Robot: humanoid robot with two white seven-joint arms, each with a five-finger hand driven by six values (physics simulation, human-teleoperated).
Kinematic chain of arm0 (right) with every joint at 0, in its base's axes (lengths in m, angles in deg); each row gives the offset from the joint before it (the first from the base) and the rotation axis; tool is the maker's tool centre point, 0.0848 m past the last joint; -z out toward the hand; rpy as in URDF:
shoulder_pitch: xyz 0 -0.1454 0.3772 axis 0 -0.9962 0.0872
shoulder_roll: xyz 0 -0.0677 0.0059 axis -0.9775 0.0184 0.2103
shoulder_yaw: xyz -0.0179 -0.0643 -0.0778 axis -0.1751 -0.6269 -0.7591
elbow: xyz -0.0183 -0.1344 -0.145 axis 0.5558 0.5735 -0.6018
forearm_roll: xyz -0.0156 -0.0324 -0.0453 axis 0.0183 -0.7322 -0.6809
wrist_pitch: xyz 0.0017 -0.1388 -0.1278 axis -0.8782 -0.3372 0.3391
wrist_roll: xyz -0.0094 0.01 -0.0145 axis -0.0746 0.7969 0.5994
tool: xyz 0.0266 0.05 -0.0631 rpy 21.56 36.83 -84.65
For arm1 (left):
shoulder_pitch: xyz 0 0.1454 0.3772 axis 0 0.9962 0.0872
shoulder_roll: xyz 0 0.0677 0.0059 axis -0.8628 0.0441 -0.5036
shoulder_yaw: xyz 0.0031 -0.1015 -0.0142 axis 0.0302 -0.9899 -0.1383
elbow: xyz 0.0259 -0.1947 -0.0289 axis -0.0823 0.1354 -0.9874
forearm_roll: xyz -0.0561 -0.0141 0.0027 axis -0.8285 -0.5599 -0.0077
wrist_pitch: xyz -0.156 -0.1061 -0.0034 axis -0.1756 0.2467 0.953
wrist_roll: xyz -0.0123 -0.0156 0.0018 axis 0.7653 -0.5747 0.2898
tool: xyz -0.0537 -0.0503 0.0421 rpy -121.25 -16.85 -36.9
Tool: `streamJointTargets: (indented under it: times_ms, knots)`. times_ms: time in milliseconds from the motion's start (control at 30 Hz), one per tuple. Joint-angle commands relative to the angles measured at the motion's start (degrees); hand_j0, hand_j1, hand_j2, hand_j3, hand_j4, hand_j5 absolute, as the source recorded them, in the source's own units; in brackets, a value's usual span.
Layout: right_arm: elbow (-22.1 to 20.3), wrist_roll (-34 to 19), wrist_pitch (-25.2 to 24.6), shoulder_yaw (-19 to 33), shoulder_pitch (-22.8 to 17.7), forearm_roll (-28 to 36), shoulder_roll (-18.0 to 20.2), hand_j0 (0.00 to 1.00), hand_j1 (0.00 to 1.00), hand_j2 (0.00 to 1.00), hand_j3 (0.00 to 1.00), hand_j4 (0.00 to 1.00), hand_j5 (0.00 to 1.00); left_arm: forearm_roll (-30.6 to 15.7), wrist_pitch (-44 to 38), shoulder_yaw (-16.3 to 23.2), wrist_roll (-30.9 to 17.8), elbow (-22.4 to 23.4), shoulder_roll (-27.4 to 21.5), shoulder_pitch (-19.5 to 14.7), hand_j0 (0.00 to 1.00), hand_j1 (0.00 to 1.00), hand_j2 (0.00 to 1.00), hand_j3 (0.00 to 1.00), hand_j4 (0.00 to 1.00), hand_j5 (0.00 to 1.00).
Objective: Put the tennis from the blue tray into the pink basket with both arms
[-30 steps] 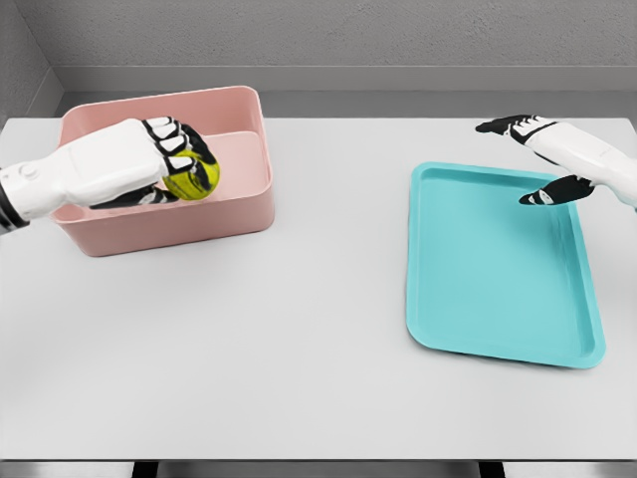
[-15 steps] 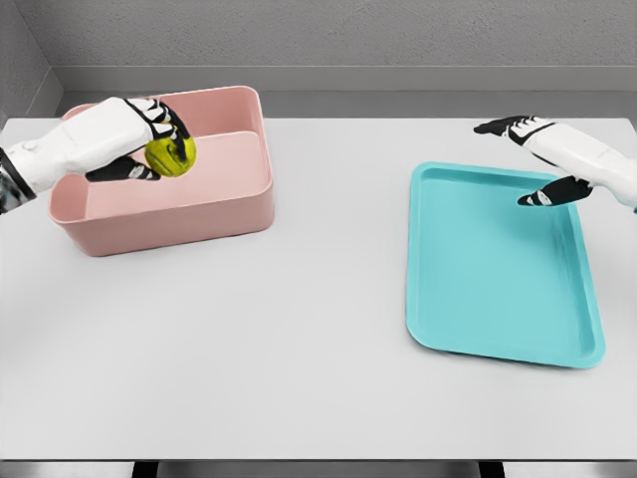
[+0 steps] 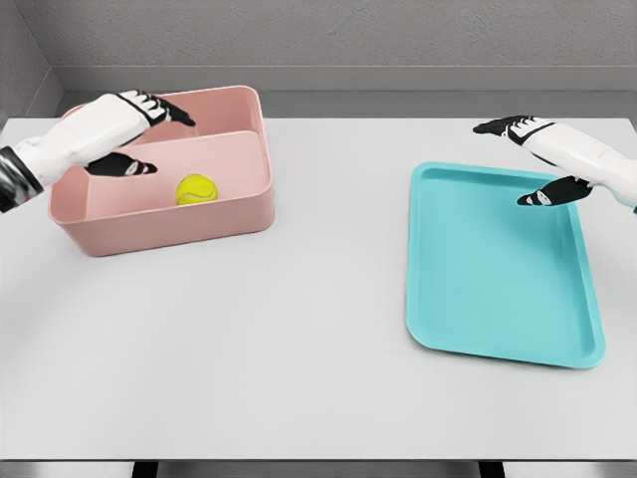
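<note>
Table (image 3: 299, 329) wide and bare between the two containers, with open room toward its near edge. Left of the blue tray (image 3: 498, 269), well apart, pink basket (image 3: 169, 224) near the table's far-left corner — its rim unobstructed on the near and right sides. Left hand (image 3: 124, 134) above the basket's left part, fingers (image 3: 164, 108) spread, thumb apart below them, holding nothing. Tennis ball (image 3: 196, 188) down on the basket floor, just behind the near wall, just beside the hand but apart from it; round, so no long axis or heading to tell. Blue tray flat, long axis running from far to near, nothing in it. Right hand (image 3: 542, 159) over the tray's far-right corner — fingers and thumb open, grasping nothing.
</note>
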Motion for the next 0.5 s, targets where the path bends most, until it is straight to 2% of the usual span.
streamJointTargets:
  times_ms: [0,33,67,100,133,167,233,367,467]
  knots:
    - [-0.02,0.03,-0.06,0.04,0.0,0.39,0.05,1.0,1.0,1.0,1.0,1.0,1.0,-0.67,-0.05,-0.47,0.04,-0.66,-0.09,0.09,0.89,0.89,0.89,0.89,0.89,0.89]
    - [-0.02,0.03,-0.06,0.04,0.0,0.39,0.05,1.0,1.0,1.0,1.0,1.0,1.0,-1.11,-0.05,-0.3,0.39,-4.25,-0.97,0.96,0.97,0.97,0.97,0.97,0.97,0.97]
    - [-0.02,0.03,-0.06,0.04,0.0,0.39,0.05,1.0,1.0,1.0,1.0,1.0,1.0,-1.64,-0.05,-0.3,0.39,-11.28,-2.55,3.95,1.0,1.0,1.0,1.0,1.0,1.0]
    - [-0.02,0.03,-0.06,0.04,0.0,0.39,0.05,1.0,1.0,1.0,1.0,1.0,1.0,-3.83,-0.05,-0.47,0.39,-18.49,-8.43,5.89,1.0,1.0,1.0,1.0,1.0,1.0]
    - [-0.02,0.03,-0.06,0.04,0.0,0.39,0.05,1.0,1.0,1.0,1.0,1.0,1.0,-6.12,-0.05,-0.56,0.39,-22.72,-10.55,6.33,1.0,1.0,1.0,1.0,1.0,1.0]
    - [-0.11,0.03,-0.06,0.04,0.0,0.39,0.05,1.0,1.0,1.0,1.0,1.0,1.0,-7.35,-0.05,-1.52,0.48,-24.39,-10.9,7.2,1.0,1.0,1.0,1.0,1.0,1.0]
    - [-0.11,0.03,-0.06,0.04,0.0,0.39,0.05,1.0,1.0,1.0,1.0,1.0,1.0,-7.53,-0.05,-6.27,0.48,-24.65,-11.69,9.23,1.0,1.0,1.0,1.0,1.0,1.0]
    - [-0.2,0.03,-0.06,0.04,0.0,0.39,0.05,1.0,1.0,1.0,1.0,1.0,1.0,-7.53,-0.05,-7.86,0.48,-24.3,-13.01,11.69,1.0,1.0,1.0,1.0,1.0,1.0]
    - [-0.2,0.03,-0.06,0.04,0.0,0.39,0.05,1.0,1.0,1.0,1.0,1.0,1.0,-8.06,-0.05,-7.33,0.48,-24.57,-13.71,13.45,1.0,1.0,1.0,1.0,1.0,1.0]
